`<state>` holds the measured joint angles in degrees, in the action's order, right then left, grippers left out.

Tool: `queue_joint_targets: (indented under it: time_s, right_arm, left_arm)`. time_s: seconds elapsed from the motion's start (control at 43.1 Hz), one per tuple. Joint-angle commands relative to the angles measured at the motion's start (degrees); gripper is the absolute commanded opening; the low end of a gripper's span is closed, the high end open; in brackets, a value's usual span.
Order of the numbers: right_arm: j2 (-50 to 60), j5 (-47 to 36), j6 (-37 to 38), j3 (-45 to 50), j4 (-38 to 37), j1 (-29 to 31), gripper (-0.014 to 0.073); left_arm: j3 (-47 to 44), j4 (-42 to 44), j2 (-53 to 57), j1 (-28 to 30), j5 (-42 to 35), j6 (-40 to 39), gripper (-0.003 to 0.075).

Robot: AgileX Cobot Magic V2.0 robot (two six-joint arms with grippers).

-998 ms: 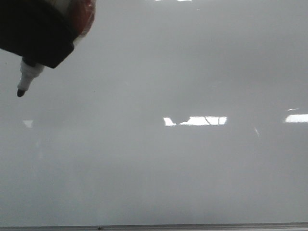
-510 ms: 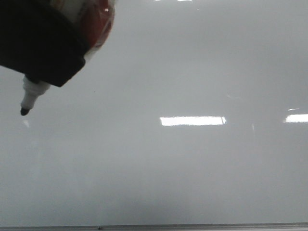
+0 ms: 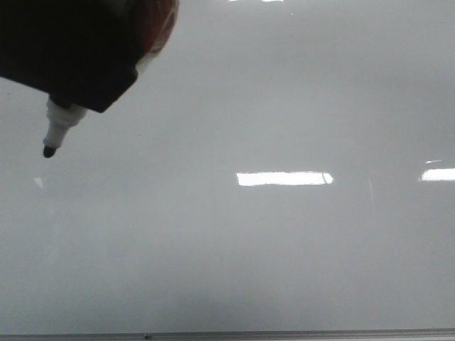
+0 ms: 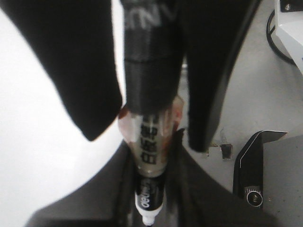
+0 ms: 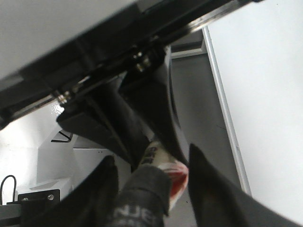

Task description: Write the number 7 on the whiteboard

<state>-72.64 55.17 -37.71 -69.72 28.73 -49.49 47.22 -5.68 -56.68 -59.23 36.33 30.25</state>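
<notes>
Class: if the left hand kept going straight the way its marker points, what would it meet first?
Probably the glossy pale grey whiteboard; the black marker tip leads the left hand, though the gap is unclear.

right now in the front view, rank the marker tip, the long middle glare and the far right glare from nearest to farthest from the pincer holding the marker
Measured from the pincer at upper left:
1. marker tip: just below the pincer, sticking out of it.
2. long middle glare: mid-board, off to the right.
3. far right glare: at the board's right edge of view.
</notes>
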Motion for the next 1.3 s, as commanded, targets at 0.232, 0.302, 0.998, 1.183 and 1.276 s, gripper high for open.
queue_joint_targets:
  time_s: [0.232,0.302,0.998,1.183,1.276]
  right_arm:
    - [1.2,-2.0,-0.6,-2.0,2.6,-0.2,-0.0071]
    - [1.3,-2.4,-0.6,-2.0,2.0,-0.2,-0.0063]
    - [23.7,-30.2,8.5,22.6,0.7,19.8,-0.0063]
    - [27.6,-36.2,8.5,29.2,1.2,20.0,-0.0063]
    - [27.8,-36.0,8.5,29.5,1.2,20.0,-0.0068]
  left_arm:
    - [2.0,-0.5,4.5,-0.2,-5.1,-0.5,0.0003]
    - [2.0,-0.5,5.8,-0.2,-4.5,-0.5,0.0064]
    - [-11.9,4.3,28.8,-0.2,-1.8,-21.1,0.0056]
    - [-16.3,4.4,36.9,-0.2,-1.7,-22.0,-0.002]
    - [-16.9,4.1,38.6,-0.2,-1.5,-22.0,-0.002]
